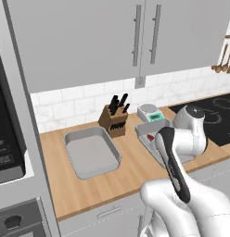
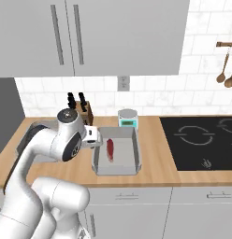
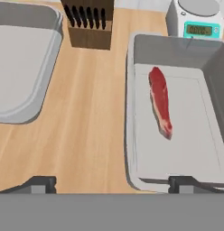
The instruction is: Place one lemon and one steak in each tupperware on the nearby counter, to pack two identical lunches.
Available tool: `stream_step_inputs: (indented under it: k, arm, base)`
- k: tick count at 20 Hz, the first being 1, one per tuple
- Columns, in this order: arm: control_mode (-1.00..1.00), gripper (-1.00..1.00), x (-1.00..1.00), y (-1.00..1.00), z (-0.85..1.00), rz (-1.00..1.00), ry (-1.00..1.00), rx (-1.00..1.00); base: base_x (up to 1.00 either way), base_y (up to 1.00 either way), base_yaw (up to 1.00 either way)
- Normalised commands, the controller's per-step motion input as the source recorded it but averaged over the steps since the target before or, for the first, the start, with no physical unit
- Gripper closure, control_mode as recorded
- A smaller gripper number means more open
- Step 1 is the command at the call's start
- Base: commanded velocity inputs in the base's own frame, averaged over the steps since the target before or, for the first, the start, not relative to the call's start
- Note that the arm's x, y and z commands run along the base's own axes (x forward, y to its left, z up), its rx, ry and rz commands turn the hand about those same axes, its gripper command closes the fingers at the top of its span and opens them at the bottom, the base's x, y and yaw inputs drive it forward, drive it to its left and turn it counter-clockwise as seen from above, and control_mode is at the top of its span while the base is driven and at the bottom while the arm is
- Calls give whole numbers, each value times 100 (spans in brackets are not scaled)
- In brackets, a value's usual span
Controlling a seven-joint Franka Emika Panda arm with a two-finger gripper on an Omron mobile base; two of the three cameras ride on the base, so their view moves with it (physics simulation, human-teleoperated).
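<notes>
Two tupperware trays lie on the wooden counter [image 1: 130,171]. The left tupperware [image 1: 91,152] [image 3: 23,58] holds nothing. In the right tupperware [image 2: 136,154] [image 3: 177,49] lies one red steak [image 3: 160,101] [image 2: 110,149], lengthwise on its floor. My gripper [image 3: 114,184] hovers above that tray's near left rim. It is open, fingertips [image 3: 41,184] far apart, nothing between them. In the right base view the hand [image 2: 91,137] sits just left of the tray. The lemon is out of view.
A knife block [image 1: 114,119] [image 3: 89,25] stands behind the gap between the trays. A small kitchen scale [image 2: 128,117] [image 3: 197,20] sits behind the right tray. A black cooktop [image 2: 202,140] lies to the right, wall cabinets hang overhead, and a dark appliance [image 1: 5,143] is at far left.
</notes>
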Motion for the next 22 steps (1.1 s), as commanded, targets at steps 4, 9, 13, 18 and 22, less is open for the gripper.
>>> stream_step_inputs:
  k: [4, 9, 13, 18, 22]
  arm:
    - [-100, -100, -95, 24, 13, 0, -27, 0]
    - [100, -100, -60, 26, 4, 0, -18, -4]
    - [100, -100, 0, 0, 0, 0, 0, 0]
    - [100, -100, 0, 0, 0, 0, 0, 0]
    - [100, -100, 0, 0, 0, 0, 0, 0]
  base:
    - [0, 0, 0]
    - [-40, 18, 0]
    - [-100, 39, 3]
    - [-100, 27, 6]
    - [-98, 90, 20]
